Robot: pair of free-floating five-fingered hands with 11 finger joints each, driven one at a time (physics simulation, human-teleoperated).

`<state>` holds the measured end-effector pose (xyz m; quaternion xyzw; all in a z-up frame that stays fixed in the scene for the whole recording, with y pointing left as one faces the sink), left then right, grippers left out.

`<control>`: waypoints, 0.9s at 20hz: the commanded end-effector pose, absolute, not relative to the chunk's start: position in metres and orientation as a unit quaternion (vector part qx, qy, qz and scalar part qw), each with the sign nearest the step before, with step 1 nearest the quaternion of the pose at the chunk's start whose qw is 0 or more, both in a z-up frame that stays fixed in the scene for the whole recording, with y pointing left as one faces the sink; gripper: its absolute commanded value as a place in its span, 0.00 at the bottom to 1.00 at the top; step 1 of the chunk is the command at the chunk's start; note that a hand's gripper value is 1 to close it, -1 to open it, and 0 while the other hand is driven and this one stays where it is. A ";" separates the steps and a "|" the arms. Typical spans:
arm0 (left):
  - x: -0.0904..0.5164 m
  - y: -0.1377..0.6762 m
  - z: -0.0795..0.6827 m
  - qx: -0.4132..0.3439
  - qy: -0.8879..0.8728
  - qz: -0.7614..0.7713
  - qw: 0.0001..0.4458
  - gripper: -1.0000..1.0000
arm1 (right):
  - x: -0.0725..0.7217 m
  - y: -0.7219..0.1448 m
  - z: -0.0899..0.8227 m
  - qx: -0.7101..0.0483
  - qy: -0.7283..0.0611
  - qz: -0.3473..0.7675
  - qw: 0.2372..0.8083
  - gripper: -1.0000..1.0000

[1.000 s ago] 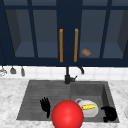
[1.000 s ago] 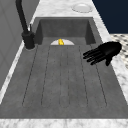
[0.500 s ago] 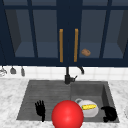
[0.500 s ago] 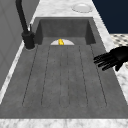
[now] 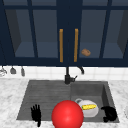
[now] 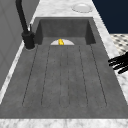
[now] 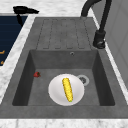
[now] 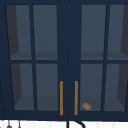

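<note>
Sink [image 5: 47,95] under dark glass-fronted cabinet [image 5: 67,32].

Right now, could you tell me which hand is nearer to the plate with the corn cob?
Right. The right hand sits beside the plate at the basin's right front corner; the left hand is over the draining board's front edge, across the sink.

Corn [image 7: 67,89] on plate [image 7: 56,92] in sink [image 7: 25,75]

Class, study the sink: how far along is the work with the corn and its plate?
Done: the corn cob lies on the white plate inside the sink basin. In hand: nothing visibly gripped; the left hand hovers open at the drainboard's front edge, and the right hand is beside the plate. Left: plate and corn look untouched, not yet lifted.
</note>
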<state>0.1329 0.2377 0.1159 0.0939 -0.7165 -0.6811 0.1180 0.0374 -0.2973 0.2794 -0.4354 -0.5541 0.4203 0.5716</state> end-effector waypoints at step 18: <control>0.093 0.265 0.131 0.073 -0.705 -0.692 0.139 0.00 | 0.037 -0.297 0.279 -0.435 -0.554 0.420 0.572 0.50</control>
